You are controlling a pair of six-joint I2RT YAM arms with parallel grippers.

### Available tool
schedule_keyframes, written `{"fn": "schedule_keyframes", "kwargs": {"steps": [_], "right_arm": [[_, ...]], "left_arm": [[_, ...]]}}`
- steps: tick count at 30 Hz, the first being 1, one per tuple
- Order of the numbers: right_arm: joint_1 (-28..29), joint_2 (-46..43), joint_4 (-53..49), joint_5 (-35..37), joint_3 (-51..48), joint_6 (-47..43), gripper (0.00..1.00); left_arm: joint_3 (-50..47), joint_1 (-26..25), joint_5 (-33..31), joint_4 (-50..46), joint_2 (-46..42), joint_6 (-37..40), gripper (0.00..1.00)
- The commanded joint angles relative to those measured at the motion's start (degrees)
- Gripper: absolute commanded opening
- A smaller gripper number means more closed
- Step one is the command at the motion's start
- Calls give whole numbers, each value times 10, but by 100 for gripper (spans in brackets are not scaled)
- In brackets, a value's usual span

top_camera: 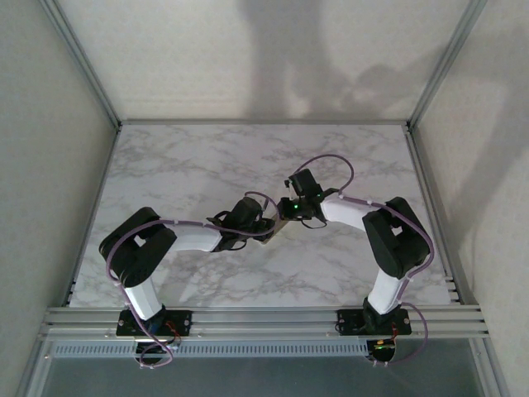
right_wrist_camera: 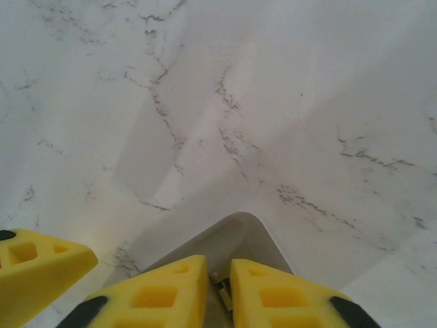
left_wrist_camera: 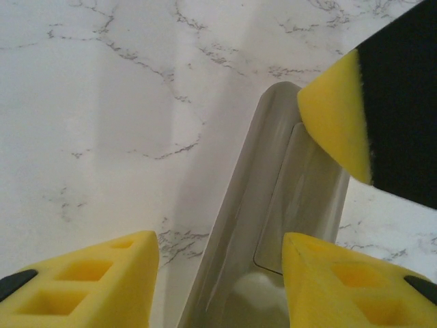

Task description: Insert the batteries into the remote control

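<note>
The remote control, pale grey-tan with a recessed panel, runs lengthwise between the yellow pads of my left gripper, which is part open around it. A sliver of table shows beside the left pad. My right gripper sits over the remote's rounded far end, its pads almost together, with a small metal piece of the remote in the slit. One of its pads touches that end. From above, the two grippers meet at mid-table. The batteries are hidden.
The white marble tabletop stretches on all sides of the two grippers. Grey walls and an aluminium frame bound the table. A pad of the left gripper shows at the lower left of the right wrist view.
</note>
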Motion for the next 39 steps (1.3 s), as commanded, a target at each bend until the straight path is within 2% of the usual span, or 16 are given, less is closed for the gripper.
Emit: {"fn": "schedule_keyframes", "kwargs": {"steps": [1,6,9,14,31,36,39], "right_arm": [[19,13,-64,20,-9,-15,24],[19,-20,-92,58,13,-38,32],[16,-30,-105,74,25,-48,33],[6,-28,-108,66,33,-50,36],[2,39,-98,43,29,-42,33],[2,2,-99,47,20,-37,33],[1,-37,-113,61,29,-39,40]], "left_arm": [[-17,4,-27,-35,0,-6,50],[-19,5,-24,-33,0,-6,49],[-20,4,-22,-33,1,-5,49],[-19,5,-21,-33,3,-3,49],[-20,4,-20,-32,1,-3,49],[-20,8,-16,-31,-17,-11,49],[-19,16,-16,-29,-40,-21,51]]}}
